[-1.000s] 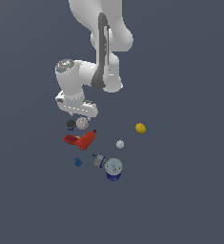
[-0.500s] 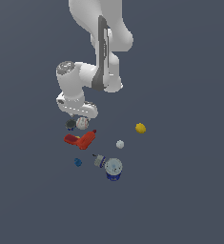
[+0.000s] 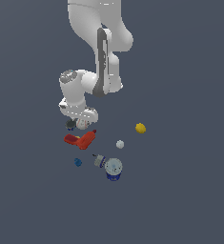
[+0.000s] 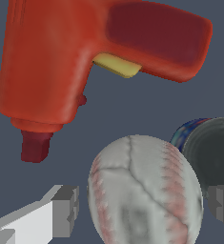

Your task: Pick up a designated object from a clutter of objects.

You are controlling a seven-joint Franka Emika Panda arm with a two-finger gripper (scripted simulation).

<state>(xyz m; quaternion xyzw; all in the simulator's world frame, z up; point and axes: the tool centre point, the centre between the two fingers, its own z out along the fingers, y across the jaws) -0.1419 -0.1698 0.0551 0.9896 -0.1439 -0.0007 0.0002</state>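
In the exterior view, the small blue knob (image 3: 77, 162) lies toward that view's left, well below the gripper (image 3: 81, 123). Slightly farther left comes the dark round piece (image 3: 70, 125), touching the side of the gripper, with the baseball (image 3: 82, 124) right under the gripper. The wrist view shows the baseball (image 4: 144, 190) sitting between the two fingers (image 4: 65, 210), which stand spread to either side of it with small gaps, so the gripper (image 4: 144, 209) is open and holds nothing. The red tool (image 3: 81, 139) lies just beyond the baseball. Farther toward the exterior view's right sit the blue-and-white can (image 3: 113, 169), then the tiny white ball (image 3: 119, 144), and the yellow ball (image 3: 140, 127), all well apart from the gripper.
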